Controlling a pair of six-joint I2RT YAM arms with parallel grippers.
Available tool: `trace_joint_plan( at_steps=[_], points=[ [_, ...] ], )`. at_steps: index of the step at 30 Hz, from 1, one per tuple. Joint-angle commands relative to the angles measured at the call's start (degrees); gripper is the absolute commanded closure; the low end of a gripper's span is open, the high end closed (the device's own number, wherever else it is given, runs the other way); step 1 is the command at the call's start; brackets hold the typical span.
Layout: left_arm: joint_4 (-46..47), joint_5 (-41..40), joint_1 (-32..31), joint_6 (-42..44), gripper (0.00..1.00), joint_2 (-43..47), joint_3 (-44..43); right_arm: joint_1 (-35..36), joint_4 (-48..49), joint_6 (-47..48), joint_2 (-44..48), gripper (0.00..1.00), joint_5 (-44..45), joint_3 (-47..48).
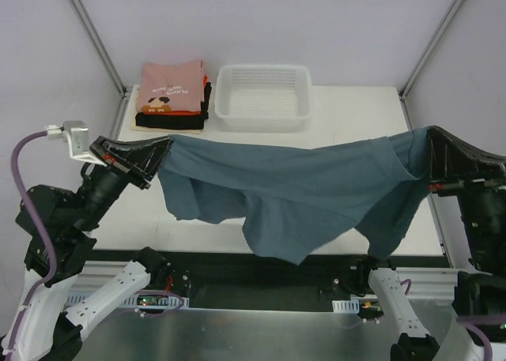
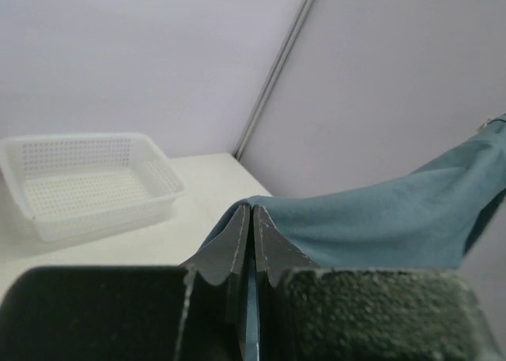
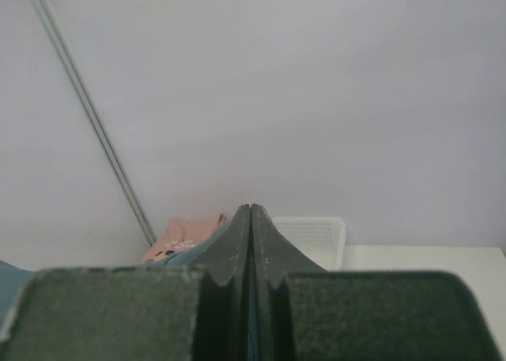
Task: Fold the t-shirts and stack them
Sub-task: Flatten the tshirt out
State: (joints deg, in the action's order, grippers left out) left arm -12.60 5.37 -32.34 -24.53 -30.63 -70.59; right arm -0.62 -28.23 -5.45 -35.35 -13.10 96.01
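Over the white table (image 1: 356, 112) — blue-grey t-shirt (image 1: 300, 191), each end tight between pinching jaws

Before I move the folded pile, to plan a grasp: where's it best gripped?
Probably the folded pile's near edge, from the arms' side, once the blue-grey tee is released: the basket crowds its right, the wall its left, and its layers lie flat.

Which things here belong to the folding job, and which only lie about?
Part of the job:
slate blue-grey cloth t-shirt, held stretched between left gripper and right gripper
stack of folded t-shirts, pink on top

Lying about:
white plastic mesh basket
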Motion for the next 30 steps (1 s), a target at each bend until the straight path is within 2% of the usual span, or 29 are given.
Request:
trace_joint_plan(
  at_steps=[1,2,4,6,8,9,10,11,12,13,14,15,16,18,19,21,23,27,30],
  points=[
    [-1.37,-6.84,-0.45,0.90,1.00,-5.74,1.85,0.01,-3.41,2.20,-8.14,0.99,5.79,-5.90],
    [-1.29,-11.04,-0.45,0.20,1.00,-6.71,3.16,0.01,-3.41,2.55,-8.94,0.99,9.38,-8.01],
    [-1.29,-14.14,-0.45,-1.91,1.00,-10.82,8.17,0.01,-1.66,2.55,-11.66,0.99,12.65,-15.91],
    [-1.20,-16.60,-0.36,-3.32,0.93,-14.78,12.90,0.01,1.23,2.55,-16.55,0.99,16.43,-20.92],
    [-1.20,-17.23,0.17,-4.90,0.82,-23.48,14.51,0.01,4.39,2.55,-21.31,0.99,18.01,-26.73],
    [-1.20,-16.27,1.04,-5.08,0.74,-26.81,14.86,-0.25,5.37,2.47,-27.25,0.99,18.29,-27.79],
    [-1.20,-16.00,1.74,-5.26,0.54,-34.07,14.43,-0.34,5.99,2.38,-30.71,0.99,19.07,-28.50],
    [-1.37,-16.00,2.62,-5.00,0.45,-37.88,13.73,-0.52,6.51,2.38,-34.31,0.98,19.43,-28.07],
    [-2.33,-16.00,4.37,-5.08,0.35,-44.80,11.02,-0.69,6.43,2.46,-41.83,0.93,19.61,-27.20],
    [-4.08,-15.65,5.52,-5.52,0.11,-47.91,9.17,-0.78,5.82,2.55,-45.64,0.89,19.69,-24.06],
    [-7.58,-15.30,6.23,-5.79,0.07,-50.64,7.24,-0.78,3.21,2.55,-48.99,0.80,19.87,-22.11],
    [-9.09,-15.21,6.67,-6.22,0.04,-54.15,4.52,-0.78,1.53,2.81,-54.50,0.46,19.44,-20.09],
    [-9.54,-14.95,6.85,-5.97,0.03,-54.96,4.15,-0.70,0.20,2.99,-56.56,0.34,18.47,-18.59],
    [-9.46,-14.25,6.85,-6.05,0.01,-55.06,5.54,-0.34,-0.69,2.82,-58.59,0.16,18.73,-17.78],
    [-9.46,-13.63,6.85,-6.23,0.01,-54.80,6.42,-0.34,-0.43,2.56,-58.51,0.11,18.99,-18.39],
    [-9.55,-12.41,6.85,-7.45,0.01,-52.79,9.65,-0.26,0.01,2.20,-56.06,0.05,19.25,-21.55],
    [-9.37,-9.17,6.85,-9.29,0.01,-50.59,12.83,-0.17,1.06,1.41,-52.99,0.04,18.47,-25.41],
    [-8.58,-7.21,6.85,-13.86,0.01,-43.83,22.39,-0.17,3.70,-0.25,-41.83,0.01,14.34,-39.27],
    [-7.27,-2.50,6.85,-16.24,0.01,-39.96,27.84,0.09,5.63,-2.10,-35.59,0.01,7.93,-47.71]
  ],
)
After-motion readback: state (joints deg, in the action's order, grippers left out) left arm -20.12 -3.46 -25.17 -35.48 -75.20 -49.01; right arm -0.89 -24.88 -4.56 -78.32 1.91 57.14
